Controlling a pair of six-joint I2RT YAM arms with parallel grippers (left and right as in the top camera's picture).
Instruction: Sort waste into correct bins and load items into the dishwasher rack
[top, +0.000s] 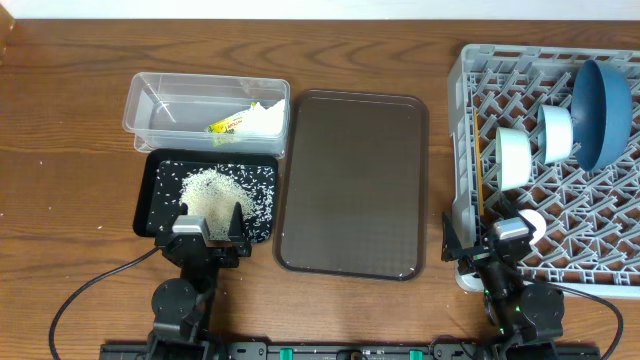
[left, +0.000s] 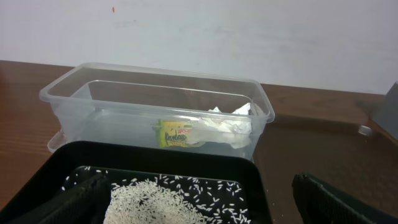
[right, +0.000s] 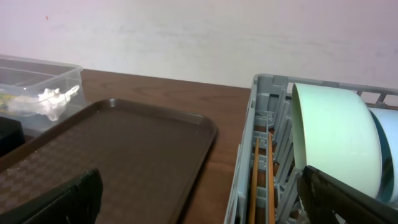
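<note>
Lying lengthwise along the rack (top: 465, 120) wall, chopsticks (top: 481, 190) pointing away (left gripper (left: 199, 190), right gripper (right: 199, 193) spread).

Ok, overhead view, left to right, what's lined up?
Clear rectangular plastic tub → flat brown serving tray → pale-green bowl → smaller white-blue bowl → large dark-blue bowl; all bowls stand in the grey plastic lattice rack.

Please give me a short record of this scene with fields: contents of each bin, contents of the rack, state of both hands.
clear tub: snack wrapper and crumpled tissue inside
black tray: loose rice
dishwasher rack: dark-blue bowl, white-blue bowl, pale-green bowl standing on edge; chopsticks along the side nearest the brown serving tray
left hand: open, above the black tray's near edge
right hand: open, at the rack's near corner
</note>
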